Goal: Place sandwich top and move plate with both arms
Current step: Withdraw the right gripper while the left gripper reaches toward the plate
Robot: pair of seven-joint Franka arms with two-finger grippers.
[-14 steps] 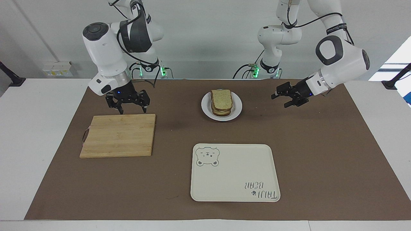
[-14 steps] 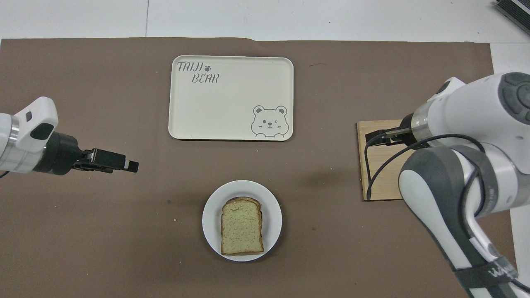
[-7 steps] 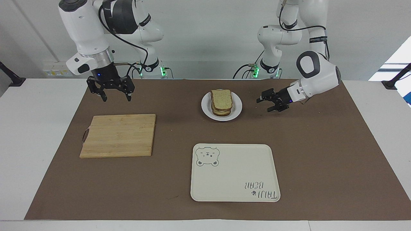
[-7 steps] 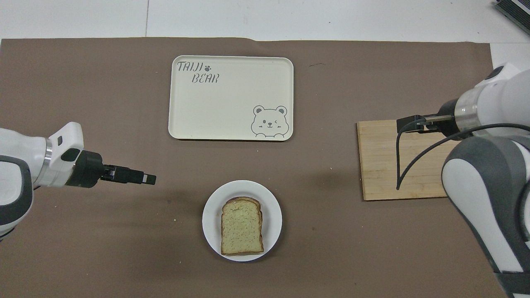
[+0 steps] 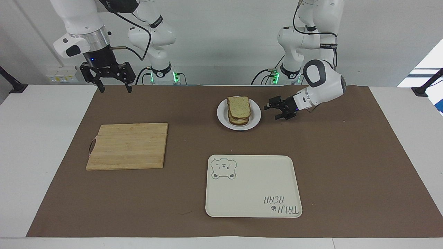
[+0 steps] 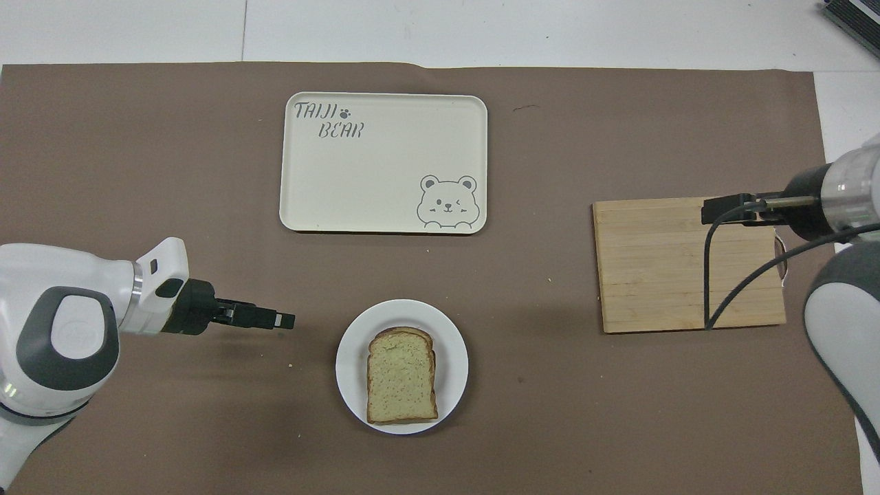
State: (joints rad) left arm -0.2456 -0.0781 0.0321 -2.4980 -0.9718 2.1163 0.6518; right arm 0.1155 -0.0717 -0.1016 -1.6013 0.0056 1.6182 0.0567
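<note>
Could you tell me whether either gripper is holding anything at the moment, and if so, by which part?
Nothing is held. The left gripper is low beside the plate, jaws open, not touching it. The right gripper is raised and open. The sandwich top lies on the stack.

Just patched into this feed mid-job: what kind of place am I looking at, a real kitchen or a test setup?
Most likely a lab test bench, not a kitchen: a brown mat covers a plain white table, two arms are mounted at its edge, and the only props are a plate, a cutting board and a tray.
</note>
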